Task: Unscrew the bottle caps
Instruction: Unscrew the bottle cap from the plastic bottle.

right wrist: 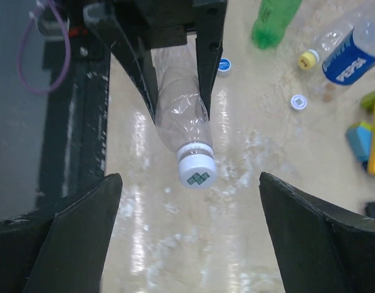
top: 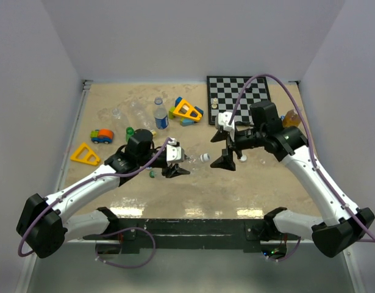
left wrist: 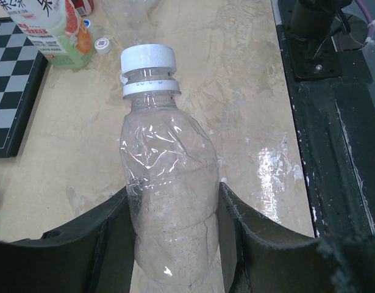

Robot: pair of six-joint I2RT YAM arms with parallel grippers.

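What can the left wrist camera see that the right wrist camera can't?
Only the left wrist camera shows the chessboard and a labelled drink bottle. Only the right wrist camera shows the green bottle, the Pepsi bottle and the open right gripper. Both show the clear bottle, white cap on, held by the left gripper.

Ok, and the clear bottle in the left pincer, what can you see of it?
The clear bottle is thin, crumpled, see-through plastic, seemingly empty, held roughly level. The left pincer clamps its body. Its white cap, green mark on top, is on above a white ring, facing the open right pincer, untouched.
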